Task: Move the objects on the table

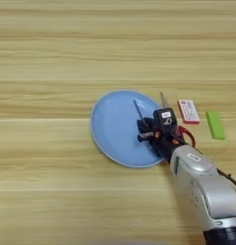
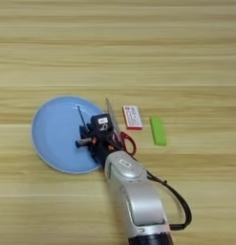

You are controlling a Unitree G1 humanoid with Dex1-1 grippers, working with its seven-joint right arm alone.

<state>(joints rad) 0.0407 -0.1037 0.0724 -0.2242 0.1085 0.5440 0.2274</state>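
The scissors lie or hang at the right rim of a blue plate [image 1: 114,129]. Their red loop handles [image 1: 186,135] stick out to the right, one silver blade [image 1: 164,100] points away past the rim, and a separate thin rod [image 1: 138,110] reaches over the plate. My right gripper [image 1: 152,131] sits over the plate, just left of the scissors, and hides the pivot. Whether it holds them does not show. The white box [image 1: 188,111] with red print lies flat on the table [image 1: 52,57], just right of the plate and beyond the handles.
A small green block [image 1: 215,125] lies right of the white box. My silver forearm [image 1: 205,186] comes in from the bottom right, and a black cable [image 2: 179,201] loops off its right side. Bare wood stretches left of and beyond the plate.
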